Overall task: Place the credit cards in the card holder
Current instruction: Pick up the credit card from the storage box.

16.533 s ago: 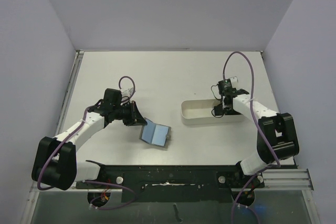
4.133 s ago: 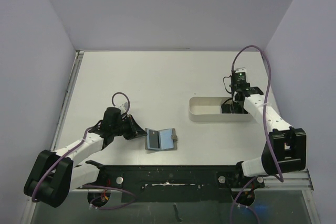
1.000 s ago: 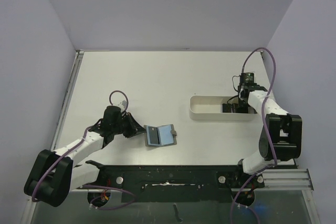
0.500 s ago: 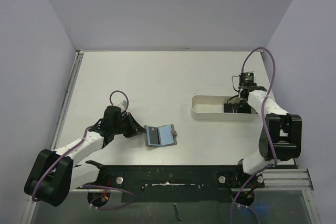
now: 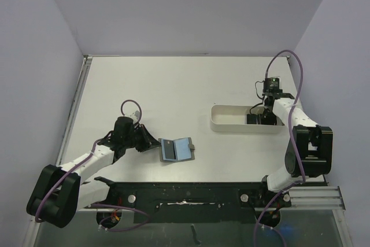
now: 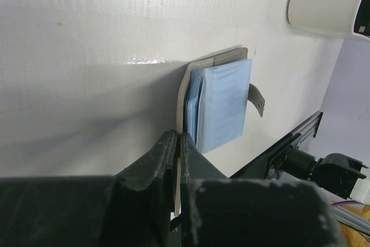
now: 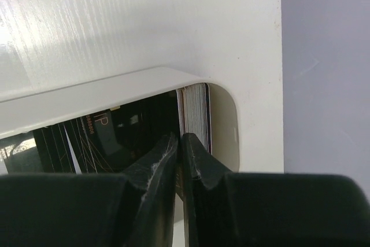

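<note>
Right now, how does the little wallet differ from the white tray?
The card holder lies open, blue inside; the tray is white, walled and longer. The left gripper pinches the card holder's edge; the right gripper dips into the tray. Both rest on the table.

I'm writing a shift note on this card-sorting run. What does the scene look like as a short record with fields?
card holder: lying open, blue lining up
left gripper: fingers shut on the card holder's edge
credit cards: in white tray, some stacked on edge
right gripper: inside the tray, fingers nearly together at the cards; pinch unclear
</note>
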`<state>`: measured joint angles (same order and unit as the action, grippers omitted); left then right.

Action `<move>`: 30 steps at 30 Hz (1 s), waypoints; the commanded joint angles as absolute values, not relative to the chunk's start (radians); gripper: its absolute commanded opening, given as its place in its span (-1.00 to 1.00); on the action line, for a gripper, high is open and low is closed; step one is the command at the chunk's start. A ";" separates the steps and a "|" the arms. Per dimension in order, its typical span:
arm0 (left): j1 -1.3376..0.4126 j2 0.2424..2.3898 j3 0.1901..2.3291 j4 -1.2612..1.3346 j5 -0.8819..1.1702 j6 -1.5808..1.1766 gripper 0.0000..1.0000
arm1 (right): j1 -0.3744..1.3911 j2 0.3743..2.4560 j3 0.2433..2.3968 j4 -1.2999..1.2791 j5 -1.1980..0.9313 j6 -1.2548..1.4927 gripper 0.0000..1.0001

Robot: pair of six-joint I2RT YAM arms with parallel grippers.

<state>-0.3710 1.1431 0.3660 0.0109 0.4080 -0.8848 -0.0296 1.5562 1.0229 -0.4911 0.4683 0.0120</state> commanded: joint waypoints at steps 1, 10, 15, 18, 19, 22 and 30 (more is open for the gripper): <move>-0.365 1.121 0.383 0.038 0.407 -0.867 -0.98 | -0.014 1.521 1.077 -0.503 0.512 0.001 -0.88; -0.364 1.103 0.400 0.006 0.404 -0.858 -0.94 | 0.032 1.456 1.115 -0.588 0.476 0.018 -1.00; -0.364 1.107 0.404 -0.003 0.402 -0.857 -0.65 | 0.067 1.401 1.115 -0.630 0.446 0.046 -1.00; -0.362 1.105 0.428 -0.039 0.394 -0.848 -0.49 | 0.094 1.371 1.119 -0.642 0.439 0.061 -1.00; -0.363 1.100 0.436 -0.048 0.390 -0.847 -0.44 | 0.105 1.363 1.121 -0.642 0.444 0.060 -1.00; -0.362 1.088 0.461 -0.077 0.373 -0.840 -0.31 | 0.114 1.353 1.105 -0.611 0.435 0.052 -1.00; -0.364 1.089 0.482 -0.089 0.362 -0.848 -0.23 | 0.021 1.417 1.033 -0.532 0.372 0.058 -0.94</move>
